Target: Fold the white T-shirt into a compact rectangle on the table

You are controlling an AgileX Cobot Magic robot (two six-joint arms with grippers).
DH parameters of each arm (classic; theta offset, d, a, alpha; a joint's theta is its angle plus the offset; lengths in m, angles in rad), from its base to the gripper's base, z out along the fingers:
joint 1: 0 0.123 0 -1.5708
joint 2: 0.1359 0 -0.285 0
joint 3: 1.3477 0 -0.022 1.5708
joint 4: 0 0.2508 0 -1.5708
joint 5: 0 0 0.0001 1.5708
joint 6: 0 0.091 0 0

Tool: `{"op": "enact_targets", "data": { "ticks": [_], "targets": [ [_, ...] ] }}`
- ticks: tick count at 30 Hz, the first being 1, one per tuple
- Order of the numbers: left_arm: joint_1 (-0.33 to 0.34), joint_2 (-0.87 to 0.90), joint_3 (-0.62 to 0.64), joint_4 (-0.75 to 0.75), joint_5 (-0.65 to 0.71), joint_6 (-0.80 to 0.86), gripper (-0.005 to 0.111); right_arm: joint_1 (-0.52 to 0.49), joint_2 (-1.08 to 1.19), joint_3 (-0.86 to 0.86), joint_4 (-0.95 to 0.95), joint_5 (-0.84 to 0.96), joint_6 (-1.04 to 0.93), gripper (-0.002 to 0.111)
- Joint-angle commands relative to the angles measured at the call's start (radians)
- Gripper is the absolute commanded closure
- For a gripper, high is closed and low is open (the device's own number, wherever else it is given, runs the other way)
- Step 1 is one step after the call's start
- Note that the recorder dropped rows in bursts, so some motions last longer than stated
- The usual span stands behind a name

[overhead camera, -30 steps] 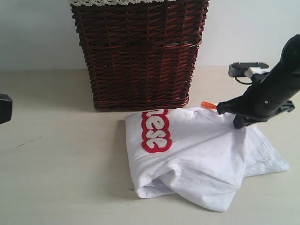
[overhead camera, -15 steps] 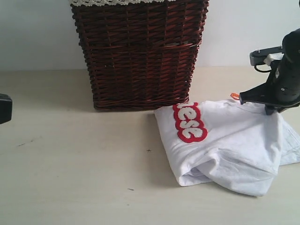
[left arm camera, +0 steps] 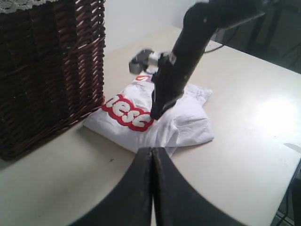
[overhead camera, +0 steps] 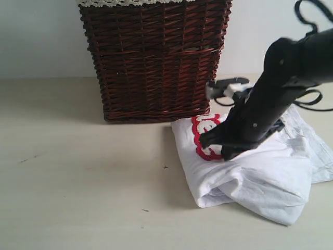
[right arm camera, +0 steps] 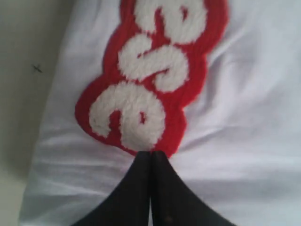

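On the table [overhead camera: 78,182], just in front of the wicker basket [overhead camera: 156,62] and off toward its R corner, the white T-shirt [overhead camera: 260,172] lies as a loose, half-folded bundle, not yet a neat rectangle. R gripper [overhead camera: 225,152] is just above it w/ jaws pressed together, tip at the near end of the red letter band [right arm camera: 155,80]. No cloth is pinched btwn them. Key relation: seen from the R wrist, the band runs straight away from the tip, its long axis in line w/ the closed jaws, while the bundle's long axis runs across the exterior view from the basket side toward the R edge. So the R arm is right over the shirt. L gripper [left arm camera: 152,157], also closed and holding nothing, hangs over bare table well apart from the cloth. Any next grab prob. falls to the R side and needs the jaws opened first. Hidden: R arm covers the shirt's middle and part of the band; only "ese" reads; sleeves, collar and emblem can't be made out; the R-most cloth reaches the frame edge; L gripper is out of the exterior shot.
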Motion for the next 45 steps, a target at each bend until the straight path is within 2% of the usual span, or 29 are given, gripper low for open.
{"op": "enact_targets", "data": {
  "ticks": [1,3,5,6,14,23,28,33,38,45],
  "targets": [
    [-0.002,-0.078,0.047,-0.001,-0.007,0.0,0.107,0.023,0.104,0.043,0.014,-0.041,-0.015,0.108],
    [-0.002,-0.105,0.07,0.016,-0.007,0.0,0.107,0.019,0.134,0.043,-0.051,-0.006,-0.015,0.108],
    [-0.002,-0.138,0.097,0.029,-0.007,-0.022,0.107,-0.011,0.148,0.044,-0.176,0.003,0.134,0.108],
    [-0.002,-0.145,0.102,0.031,-0.007,-0.022,0.107,-0.024,0.15,0.044,-0.187,0.011,0.148,0.108],
    [-0.002,-0.206,0.113,0.047,-0.007,-0.022,0.107,-0.18,0.145,0.044,-0.206,0.019,0.166,0.108],
    [-0.002,-0.25,0.113,0.07,-0.016,-0.022,0.107,-0.187,0.059,0.044,-0.146,-0.036,0.134,0.108],
    [-0.002,-0.307,0.118,0.08,-0.032,-0.022,0.107,-0.187,-0.089,0.05,-0.107,-0.059,0.134,0.108],
    [-0.002,-0.396,0.143,0.082,-0.079,-0.022,0.107,-0.187,-0.288,0.178,0.148,-0.221,-0.078,0.108],
    [-0.002,-0.519,0.178,0.093,-0.111,-0.022,0.107,-0.187,-0.552,0.328,0.312,-0.389,-0.199,0.108],
    [-0.002,-0.543,0.187,0.101,-0.092,-0.022,0.107,-0.187,-0.971,0.416,0.344,-0.46,-0.209,0.108]
  ]
}}
